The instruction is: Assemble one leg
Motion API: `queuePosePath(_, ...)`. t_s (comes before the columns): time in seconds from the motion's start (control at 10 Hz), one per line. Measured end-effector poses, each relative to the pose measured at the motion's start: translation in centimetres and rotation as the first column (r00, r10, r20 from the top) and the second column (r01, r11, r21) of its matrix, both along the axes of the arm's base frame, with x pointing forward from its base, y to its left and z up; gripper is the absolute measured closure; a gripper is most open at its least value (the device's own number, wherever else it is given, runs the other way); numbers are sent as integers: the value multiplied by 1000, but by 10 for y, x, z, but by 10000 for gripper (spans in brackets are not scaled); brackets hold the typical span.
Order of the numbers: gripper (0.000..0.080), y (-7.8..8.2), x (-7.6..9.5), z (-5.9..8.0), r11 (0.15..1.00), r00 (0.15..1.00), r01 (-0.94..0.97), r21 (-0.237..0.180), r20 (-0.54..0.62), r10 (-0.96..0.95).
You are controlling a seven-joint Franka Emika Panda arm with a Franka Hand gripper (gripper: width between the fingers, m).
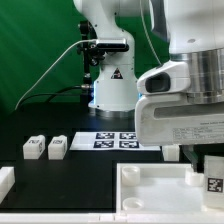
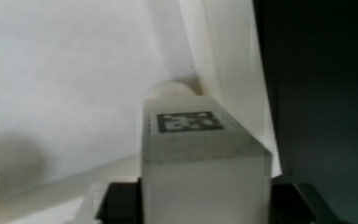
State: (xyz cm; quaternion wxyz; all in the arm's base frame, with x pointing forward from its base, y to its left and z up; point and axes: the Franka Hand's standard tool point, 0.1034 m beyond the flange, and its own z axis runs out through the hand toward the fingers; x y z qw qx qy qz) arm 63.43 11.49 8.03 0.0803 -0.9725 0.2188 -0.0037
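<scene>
Over on the exterior view's left you've got a spare block and a second block side by side on the black table, then the marker board mid-table. Further right, your gripper has its jaws clamped on the leg, which sits over the white tray, close to its raised rim.

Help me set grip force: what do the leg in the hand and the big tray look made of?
The leg: likely white plastic, matte, smooth faces, with a printed black-and-white tag. The tray: probably the same white plastic, given its smooth moulded rim; finish unclear.
</scene>
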Motion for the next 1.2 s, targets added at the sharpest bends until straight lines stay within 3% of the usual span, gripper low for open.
queuePosePath(0.1, 499, -4, 1, 0, 984, 984, 177, 26, -25, -176)
queuePosePath(0.3, 499, -7, 0, -1, 846, 846, 530, 64, -107, -522)
queuePosePath(0.6, 499, -5, -1, -2, 560, 554, 828, 35, -209, -806)
queuePosePath(0.7, 499, -5, -2, -2, 529, 523, 848, 36, -222, -823)
queuePosePath(0.9, 499, -5, -2, -3, 575, 570, 817, 44, -212, -794)
queuePosePath(1.0, 317, -4, -2, -3, 585, 580, 810, 43, -208, -788)
queuePosePath(1.1, 207, 1, -5, -4, 662, 657, 748, 38, -177, -732)
queuePosePath(1.2, 207, 3, -4, -3, 816, 813, 577, 38, -117, -570)
